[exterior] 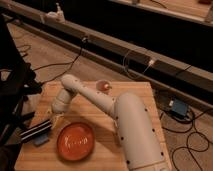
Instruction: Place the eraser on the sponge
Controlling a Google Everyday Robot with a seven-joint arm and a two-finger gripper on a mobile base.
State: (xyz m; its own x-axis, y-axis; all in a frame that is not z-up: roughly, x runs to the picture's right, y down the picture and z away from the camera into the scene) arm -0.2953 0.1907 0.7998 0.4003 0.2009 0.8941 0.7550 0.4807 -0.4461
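Observation:
The eraser (35, 131), a long black block with a pale stripe, lies at an angle near the left front of the wooden table (135, 92). The light-blue sponge (41, 141) peeks out just in front of it, against its near edge; whether the eraser rests on it I cannot tell. My white arm reaches across the table from the right, bends at an elbow (70, 82) and comes down to the gripper (54, 119). The gripper hangs right by the eraser's right end.
An orange plate (75, 141) sits just right of the sponge and eraser. A small pinkish object (103, 86) stands at the table's far edge. Cables run over the floor behind, and a blue box (178, 107) lies to the right. Dark equipment (15, 95) stands left of the table.

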